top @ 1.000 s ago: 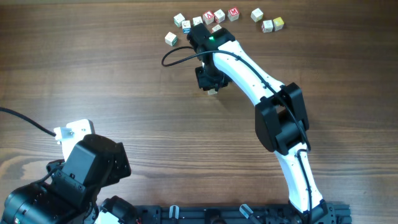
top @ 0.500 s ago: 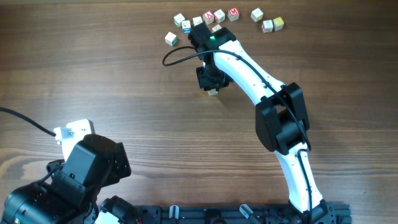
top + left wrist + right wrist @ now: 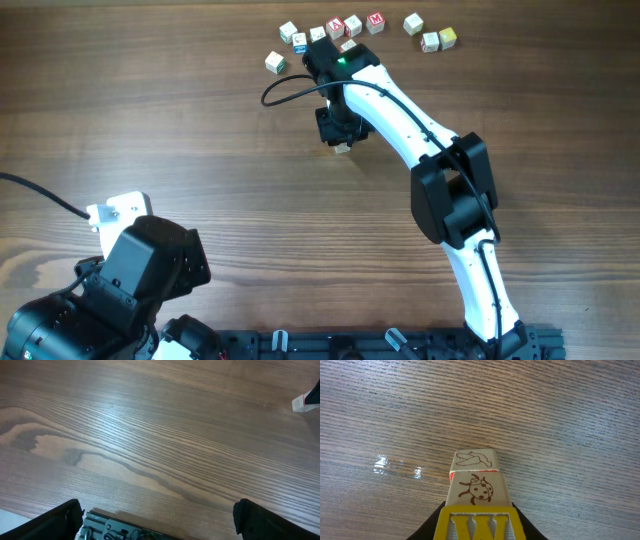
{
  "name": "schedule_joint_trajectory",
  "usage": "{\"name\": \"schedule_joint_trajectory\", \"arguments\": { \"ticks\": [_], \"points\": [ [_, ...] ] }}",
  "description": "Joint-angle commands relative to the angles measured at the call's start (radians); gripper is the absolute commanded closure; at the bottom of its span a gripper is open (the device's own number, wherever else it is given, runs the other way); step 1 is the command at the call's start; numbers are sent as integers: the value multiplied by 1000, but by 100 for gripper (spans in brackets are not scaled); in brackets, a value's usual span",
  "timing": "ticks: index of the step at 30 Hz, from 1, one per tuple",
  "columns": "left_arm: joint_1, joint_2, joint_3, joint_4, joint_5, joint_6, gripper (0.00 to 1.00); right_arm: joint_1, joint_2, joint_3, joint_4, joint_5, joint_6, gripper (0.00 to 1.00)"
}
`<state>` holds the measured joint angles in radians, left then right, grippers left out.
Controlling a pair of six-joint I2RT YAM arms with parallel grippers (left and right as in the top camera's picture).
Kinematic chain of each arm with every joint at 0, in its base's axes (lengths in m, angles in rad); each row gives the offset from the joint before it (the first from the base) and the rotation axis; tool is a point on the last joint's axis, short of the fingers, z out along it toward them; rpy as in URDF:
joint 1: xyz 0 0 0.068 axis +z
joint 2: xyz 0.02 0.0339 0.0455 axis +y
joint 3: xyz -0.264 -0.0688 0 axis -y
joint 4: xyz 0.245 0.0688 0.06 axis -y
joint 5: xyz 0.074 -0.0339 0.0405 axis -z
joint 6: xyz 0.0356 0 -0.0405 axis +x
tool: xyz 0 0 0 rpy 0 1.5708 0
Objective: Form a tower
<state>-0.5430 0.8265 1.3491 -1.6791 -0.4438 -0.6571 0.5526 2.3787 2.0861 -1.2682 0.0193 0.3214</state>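
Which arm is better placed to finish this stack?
Right. The right gripper holds the yellow W cube over the tower; the left gripper sits open, far off at the near-left corner.
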Motion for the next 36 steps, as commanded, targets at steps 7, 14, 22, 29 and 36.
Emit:
{"name": "schedule_joint_trajectory", "arguments": {
  "ticks": [7, 14, 22, 29, 36],
  "points": [
    [5, -1, -1, 2, -2, -10, 0, -4, -38, 25, -1, -1, -34, 83],
    [5, -1, -1, 2, -2, -10, 0, -4, -42, 25, 0, -20, -60, 83],
    [5, -1, -1, 2, -2, -10, 0, -4, -45, 25, -2, -20, -60, 84],
    [5, -1, -1, 2, -2, -10, 0, -4, -56, 25, -1, -20, -60, 84],
    [5, -1, -1, 2, -2, -10, 0, -4, -56, 25, -5, -21, -60, 84]
  ]
}}
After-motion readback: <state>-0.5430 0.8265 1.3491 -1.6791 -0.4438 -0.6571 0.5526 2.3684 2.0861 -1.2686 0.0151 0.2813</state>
